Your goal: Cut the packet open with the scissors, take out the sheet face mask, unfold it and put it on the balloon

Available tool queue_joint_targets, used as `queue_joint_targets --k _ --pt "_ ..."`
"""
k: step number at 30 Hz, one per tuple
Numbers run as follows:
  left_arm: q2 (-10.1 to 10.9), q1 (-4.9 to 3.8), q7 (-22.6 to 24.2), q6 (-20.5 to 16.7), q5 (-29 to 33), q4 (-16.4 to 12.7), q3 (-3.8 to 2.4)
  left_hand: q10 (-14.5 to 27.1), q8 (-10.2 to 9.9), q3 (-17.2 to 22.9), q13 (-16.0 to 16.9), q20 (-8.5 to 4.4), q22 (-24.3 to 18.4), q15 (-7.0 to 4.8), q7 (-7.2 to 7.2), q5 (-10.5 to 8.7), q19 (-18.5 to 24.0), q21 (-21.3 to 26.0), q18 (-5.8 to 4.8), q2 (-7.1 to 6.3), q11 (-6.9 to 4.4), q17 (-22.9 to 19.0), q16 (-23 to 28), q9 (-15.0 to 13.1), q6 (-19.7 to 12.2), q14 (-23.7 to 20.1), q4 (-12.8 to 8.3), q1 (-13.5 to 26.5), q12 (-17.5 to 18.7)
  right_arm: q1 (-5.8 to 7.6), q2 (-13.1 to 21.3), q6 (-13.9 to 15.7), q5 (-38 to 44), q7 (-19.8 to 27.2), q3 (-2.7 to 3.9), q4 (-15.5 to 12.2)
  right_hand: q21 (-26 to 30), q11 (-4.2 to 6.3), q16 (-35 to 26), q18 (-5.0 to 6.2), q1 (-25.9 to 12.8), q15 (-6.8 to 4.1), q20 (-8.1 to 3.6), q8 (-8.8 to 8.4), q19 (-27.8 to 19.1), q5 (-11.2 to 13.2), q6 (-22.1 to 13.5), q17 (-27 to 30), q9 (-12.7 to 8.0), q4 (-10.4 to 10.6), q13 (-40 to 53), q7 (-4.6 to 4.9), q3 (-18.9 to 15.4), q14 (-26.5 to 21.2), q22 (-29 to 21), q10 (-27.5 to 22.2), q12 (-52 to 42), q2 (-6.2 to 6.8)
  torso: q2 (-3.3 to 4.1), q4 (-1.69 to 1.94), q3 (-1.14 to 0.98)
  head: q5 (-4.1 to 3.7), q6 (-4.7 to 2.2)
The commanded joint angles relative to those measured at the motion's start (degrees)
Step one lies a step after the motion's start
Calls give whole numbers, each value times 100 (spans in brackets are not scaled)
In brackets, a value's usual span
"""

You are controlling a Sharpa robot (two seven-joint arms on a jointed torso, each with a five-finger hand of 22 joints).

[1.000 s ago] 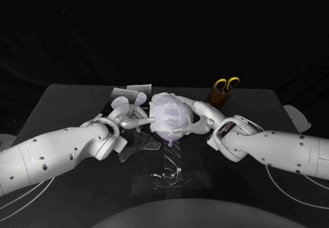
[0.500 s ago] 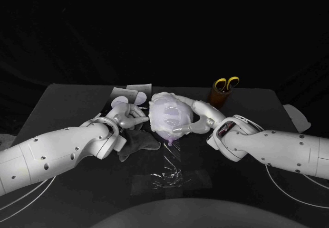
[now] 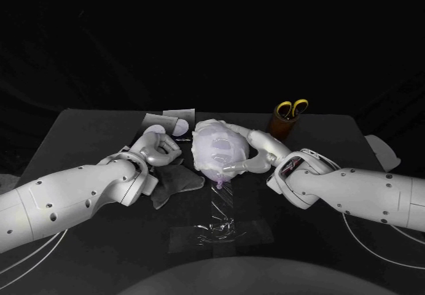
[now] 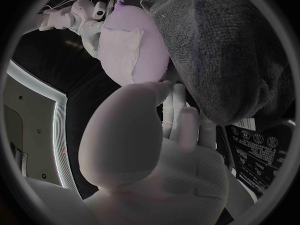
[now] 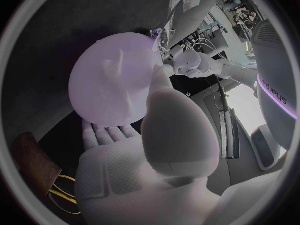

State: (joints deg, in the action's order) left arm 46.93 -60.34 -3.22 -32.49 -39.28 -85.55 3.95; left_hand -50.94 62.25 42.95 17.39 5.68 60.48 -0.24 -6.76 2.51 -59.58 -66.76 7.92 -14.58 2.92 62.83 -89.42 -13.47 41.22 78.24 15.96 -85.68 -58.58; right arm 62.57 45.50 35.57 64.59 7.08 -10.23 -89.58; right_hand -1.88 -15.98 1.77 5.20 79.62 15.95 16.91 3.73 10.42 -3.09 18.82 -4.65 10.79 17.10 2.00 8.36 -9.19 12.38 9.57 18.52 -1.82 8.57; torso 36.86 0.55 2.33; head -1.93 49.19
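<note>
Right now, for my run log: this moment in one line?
right hand: holds balloon; sheet face mask: on balloon; left hand: beside balloon, empty; scissors: in holder

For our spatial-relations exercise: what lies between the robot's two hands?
In the head view, the balloon lies between the left hand and the right hand, which holds it.

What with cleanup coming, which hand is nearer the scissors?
Right. The right hand holds the balloon, close to the scissors; the left hand is beyond the balloon, farther away.

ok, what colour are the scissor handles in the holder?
Yellow; the scissors stand in a brown holder. Head view shows it best.
</note>
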Motion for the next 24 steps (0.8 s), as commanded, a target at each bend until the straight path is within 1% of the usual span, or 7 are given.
queue_joint_targets --k 1,2,5,6,9,15,24 --pt "32 1 710 190 394 -101 -11 116 -14 13 14 28 -284 26 -9 24 333 251 137 -38 26 -525 59 40 -42 -273 -2 226 -26 -48 -10 -297 17 -95 -39 1 -25 -17 -4 -86 30 8 -6 13 32 23 33 10 3 -3 5 894 34 -30 -3 32 -19 -64 0 3 5 -7 -12" --pt "46 1 852 249 447 -137 -15 194 -22 -72 8 43 -515 59 -48 1 604 462 192 -96 64 -935 107 46 -96 -501 27 358 -3 -48 -10 -298 17 -94 -39 2 -25 -17 -4 -86 30 8 -6 13 32 23 33 10 3 -3 5 894 34 -30 -3 32 -19 -64 -2 2 4 -4 -13" --pt "84 2 1162 377 554 -231 -30 333 -23 -379 4 105 -675 143 -149 16 832 659 212 -181 160 -1129 169 51 -258 -681 15 662 22 -51 -9 -299 17 -94 -39 5 -25 -17 -4 -86 30 8 -6 13 32 23 33 10 3 -3 5 894 34 -30 -3 32 -19 -64 -3 1 3 2 -12" --pt "97 2 1238 408 576 -259 -35 535 -100 -827 -27 165 -772 251 -256 18 969 793 211 -205 266 -1512 236 83 -484 -944 -21 943 109 -51 -9 -300 17 -94 -39 6 -25 -17 -4 -86 30 8 -6 13 32 23 33 10 3 -3 5 894 34 -30 -3 32 -19 -64 0 1 1 0 -12" --pt "143 1 1418 476 621 -331 -51 661 -120 -1455 -44 272 -838 342 -358 22 1042 913 218 -204 368 -1677 259 99 -643 -1107 -70 1145 137 -54 -10 -301 17 -93 -39 8 -25 -17 -4 -86 30 8 -6 13 32 23 33 10 3 -3 5 894 34 -30 -3 32 -19 -64 -2 -2 0 5 -22" --pt "201 0 1551 539 673 -392 -66 695 -67 -2415 -51 365 -886 375 -374 21 992 961 260 -71 392 -1422 155 111 -670 -984 22 1108 80 -59 -11 -303 16 -92 -39 10 -25 -17 -4 -86 30 8 -6 13 32 23 33 10 3 -3 5 894 34 -30 -3 32 -19 -64 -3 0 -5 0 -31" --pt "142 0 1277 552 598 -325 -69 598 35 -3148 -25 337 -708 326 -308 29 735 762 220 122 362 -1047 50 107 -594 -731 60 977 -57 -63 -17 -308 14 -92 -39 13 -25 -17 -4 -86 30 8 -6 13 32 23 33 10 3 -3 5 894 34 -30 -3 32 -19 -64 1 -2 -2 4 -37"
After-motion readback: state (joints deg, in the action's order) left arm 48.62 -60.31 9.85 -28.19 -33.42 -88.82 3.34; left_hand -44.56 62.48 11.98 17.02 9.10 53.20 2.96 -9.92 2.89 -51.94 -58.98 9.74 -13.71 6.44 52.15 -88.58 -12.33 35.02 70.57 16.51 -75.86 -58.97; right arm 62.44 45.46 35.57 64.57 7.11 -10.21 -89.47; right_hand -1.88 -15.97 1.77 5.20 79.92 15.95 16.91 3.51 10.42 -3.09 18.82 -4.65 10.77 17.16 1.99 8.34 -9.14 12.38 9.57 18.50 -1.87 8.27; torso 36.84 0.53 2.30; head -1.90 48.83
